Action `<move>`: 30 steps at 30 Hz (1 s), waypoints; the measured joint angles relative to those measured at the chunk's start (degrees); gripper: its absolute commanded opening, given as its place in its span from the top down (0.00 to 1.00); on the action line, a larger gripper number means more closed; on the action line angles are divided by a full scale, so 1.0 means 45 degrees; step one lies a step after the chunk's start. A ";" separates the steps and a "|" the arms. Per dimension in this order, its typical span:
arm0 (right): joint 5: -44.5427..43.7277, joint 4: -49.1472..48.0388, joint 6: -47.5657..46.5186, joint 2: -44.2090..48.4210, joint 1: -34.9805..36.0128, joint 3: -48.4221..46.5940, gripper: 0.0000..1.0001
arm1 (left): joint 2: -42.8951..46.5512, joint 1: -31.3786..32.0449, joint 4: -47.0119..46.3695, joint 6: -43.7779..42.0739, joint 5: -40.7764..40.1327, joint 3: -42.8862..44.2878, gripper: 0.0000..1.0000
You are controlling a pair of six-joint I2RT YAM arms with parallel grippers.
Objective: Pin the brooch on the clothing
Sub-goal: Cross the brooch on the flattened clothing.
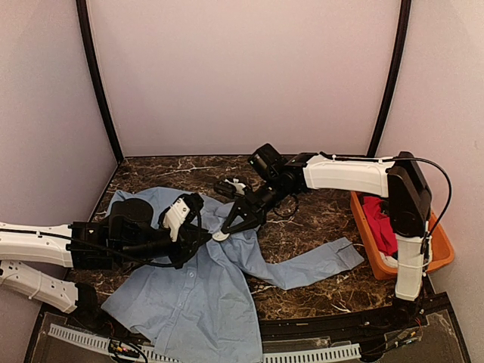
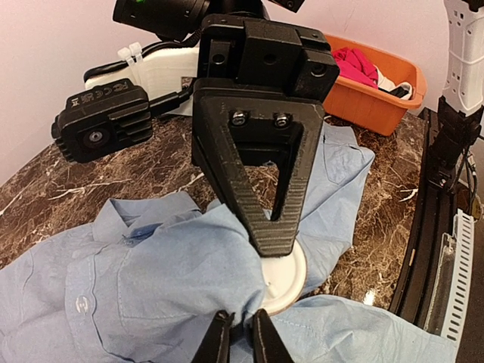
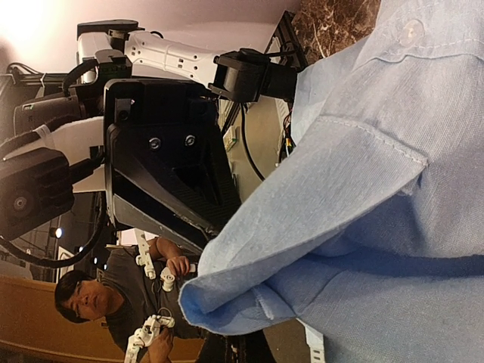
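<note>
- The left arm reaches in low from its own side, forearm close over the table (image 1: 318, 227). Its wrist is bent so that the left gripper (image 2: 242, 344) points toward the orange bin (image 1: 378, 265) and down onto the cloth.
- The left gripper's fingers (image 2: 219, 342) are nearly pressed together, leaving only a thin gap. They nip a raised fold of the shirt (image 1: 197, 295).
- The right arm rises from its base just beside the orange bin, bends at the elbow and stretches well away from the bin. The right gripper (image 2: 277, 243) is angled down toward the shirt.
- The right gripper's jaws are pressed together and their tips touch the upper edge of the brooch (image 2: 291, 281). I cannot tell whether the brooch is actually gripped.
- The brooch is well apart from the orange bin, at the right gripper's tip and just beyond the left gripper's fingertips. The fold of shirt covers part of it.
- The brooch is a plain white round disc with a thick rim, tilted.
- The shirt is spread rumpled over the table on the side far from the orange bin, with one sleeve and cuff trailing toward the bin.
- It is thin light-blue cloth with a collar and pale buttons.
- A red garment (image 1: 382, 219) lies inside the orange bin.
</note>
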State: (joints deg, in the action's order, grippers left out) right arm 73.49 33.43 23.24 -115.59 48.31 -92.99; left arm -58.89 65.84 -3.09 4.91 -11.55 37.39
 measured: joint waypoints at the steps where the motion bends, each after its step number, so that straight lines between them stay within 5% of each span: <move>1: 0.0000 0.0000 0.0000 0.0000 0.0000 0.0000 1.00 | 0.0000 0.0000 0.0000 0.0000 -0.0010 -0.0010 0.91; 10: -0.0005 0.0000 0.0000 0.0000 0.0005 0.0000 1.00 | -0.0010 0.0000 -0.0015 0.0010 -0.0005 -0.0044 0.99; 30: -0.1054 0.1166 -0.0937 0.0000 0.0204 -0.0223 1.00 | -0.0393 0.0000 -0.0136 0.0063 -0.0010 -0.0194 0.99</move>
State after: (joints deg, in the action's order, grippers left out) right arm 68.75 38.68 19.03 -115.59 49.23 -94.00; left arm -60.66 65.84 -3.70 5.19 -11.60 36.51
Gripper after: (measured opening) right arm 0.009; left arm 0.009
